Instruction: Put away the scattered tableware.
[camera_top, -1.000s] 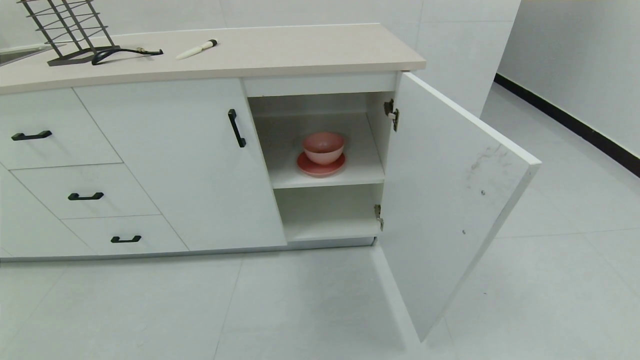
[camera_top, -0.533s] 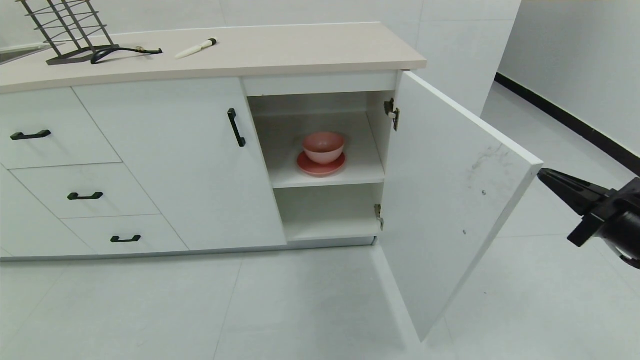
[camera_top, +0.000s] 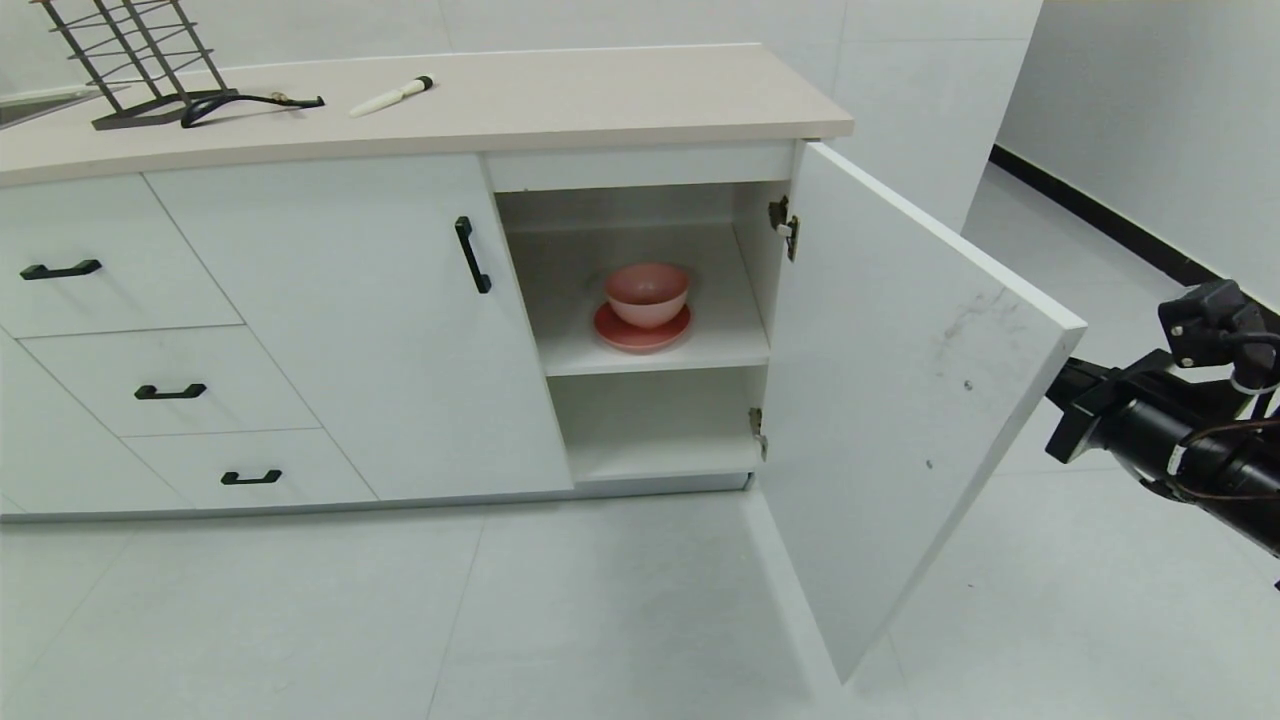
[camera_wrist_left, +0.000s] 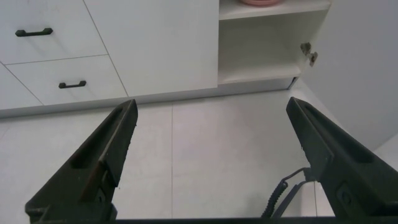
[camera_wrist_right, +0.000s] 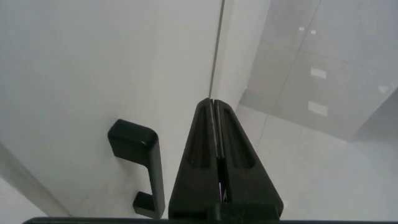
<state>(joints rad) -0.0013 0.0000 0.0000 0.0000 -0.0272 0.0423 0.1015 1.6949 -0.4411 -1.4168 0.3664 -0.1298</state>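
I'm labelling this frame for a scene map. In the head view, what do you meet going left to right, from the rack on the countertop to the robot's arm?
Wire rack → white-handled tool → black door handle → pink bowl → open cabinet door → right arm

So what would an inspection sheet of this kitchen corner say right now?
Surface: beige counter; cupboard door open.
Job's things: pink bowl on pink plate, on the upper shelf.
Clutter: wire rack and white utensil on the counter.
Tools: left tool open, over the floor; right tool shut, beside the door's handle.
Cables: coiled cable near left tool; wires on right arm.
Surroundings: drawers, tiled floor, white walls.
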